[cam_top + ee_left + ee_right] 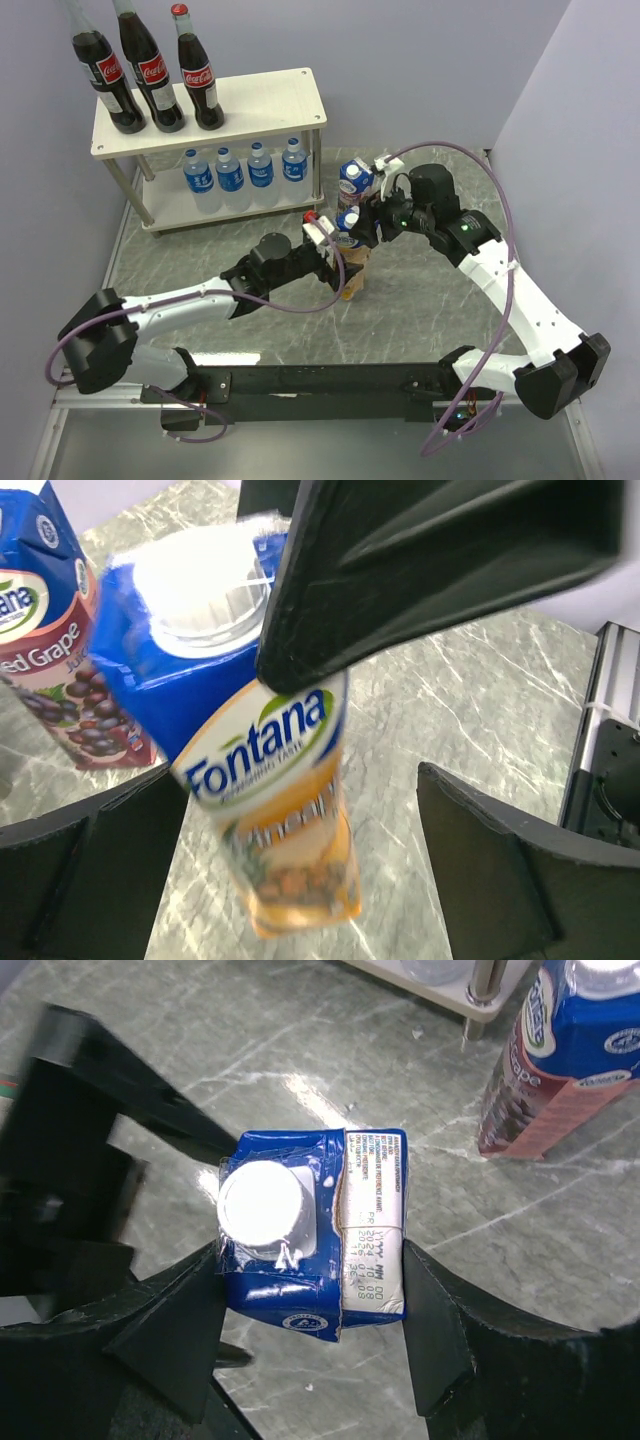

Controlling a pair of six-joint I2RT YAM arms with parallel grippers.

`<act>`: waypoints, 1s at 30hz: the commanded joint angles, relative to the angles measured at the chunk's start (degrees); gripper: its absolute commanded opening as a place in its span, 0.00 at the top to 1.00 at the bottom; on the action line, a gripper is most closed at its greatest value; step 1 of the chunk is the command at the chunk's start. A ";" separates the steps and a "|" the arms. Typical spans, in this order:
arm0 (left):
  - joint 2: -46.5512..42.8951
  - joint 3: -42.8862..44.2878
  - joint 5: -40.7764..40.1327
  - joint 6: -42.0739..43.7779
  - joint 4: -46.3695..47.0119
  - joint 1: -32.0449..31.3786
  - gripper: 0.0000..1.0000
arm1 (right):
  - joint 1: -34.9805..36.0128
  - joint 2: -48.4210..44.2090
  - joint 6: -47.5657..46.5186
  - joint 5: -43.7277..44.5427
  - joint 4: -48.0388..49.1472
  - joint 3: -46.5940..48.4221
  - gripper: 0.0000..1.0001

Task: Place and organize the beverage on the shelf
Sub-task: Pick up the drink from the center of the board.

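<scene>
- The shelf (270, 100) stands ahead and to the left of both grippers, well apart from them, with the right half of its top board bare.
- The right gripper (315, 1300) is clamped on the blue top of the yellow Fontana juice carton (280, 820), one finger flat against each side.
- The left gripper (300, 880) is just left of the right one and lower. Its jaws stand wide to either side of the carton's orange body, touching nothing.
- Three Coca-Cola bottles (153, 70) fill the left end of the top board, the part farthest from the grippers. Their red labels carry the white script logo.
- The held carton is upright or nearly so. Whether its base rests on the marble tabletop (200, 250) cannot be told.
- It is probably full and fairly heavy, with stiff corners but flat panels that dent, and its glossy skin could slip. A hold across the two flat sides just under the shoulder looks safest.
- The grape juice carton (550, 1060) stands just beyond the right gripper's fingertips. "Grape" is legible on it.
- Four water bottles (245, 170) line the lower board, their blue labels too small to read.
- The white screw cap (262, 1205) sits between the right fingers. The date print beside it is too fine to trust.
</scene>
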 commanded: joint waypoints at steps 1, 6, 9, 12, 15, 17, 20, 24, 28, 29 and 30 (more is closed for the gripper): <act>-4.47 -2.38 1.51 1.27 -0.14 -0.34 0.00 | -0.55 -2.51 0.80 -2.02 16.18 1.98 1.00; -8.08 -4.85 3.36 1.19 -2.86 -0.25 0.01 | -0.55 -2.77 0.80 -2.11 18.72 -1.36 1.00; -13.16 -8.27 2.05 0.92 -3.48 -0.34 0.01 | -0.46 -3.74 -1.39 -2.20 21.88 -5.75 1.00; -18.08 -11.17 -0.59 0.75 -4.18 -0.34 0.01 | -0.19 -5.23 -2.10 -1.50 27.59 -11.90 1.00; -22.74 -13.54 -2.79 0.57 -5.50 -0.25 0.01 | 0.42 -5.06 -2.54 -0.79 31.47 -15.69 1.00; -24.60 -14.52 -3.84 0.22 -6.56 -0.25 0.01 | 0.95 -4.36 -2.45 -0.88 32.44 -16.74 1.00; -27.85 -16.54 -5.60 -0.39 -7.00 -0.34 0.01 | 2.26 -3.31 -3.06 0.17 33.67 -17.98 1.00; -29.09 -19.44 -6.04 -1.45 -5.33 -0.25 0.00 | 4.02 -1.11 -4.65 1.67 32.44 -17.45 1.00; -25.93 -19.71 -6.04 -2.33 -2.52 -0.25 0.01 | 5.60 0.30 -7.10 0.71 29.46 -16.31 1.00; -25.23 -19.79 -6.04 -2.33 -1.73 -0.34 0.01 | 5.95 0.39 -8.33 0.44 28.75 -16.13 1.00; -23.92 -19.97 -6.04 -2.42 0.19 -0.25 0.01 | 6.48 0.48 -9.12 0.27 28.23 -16.13 1.00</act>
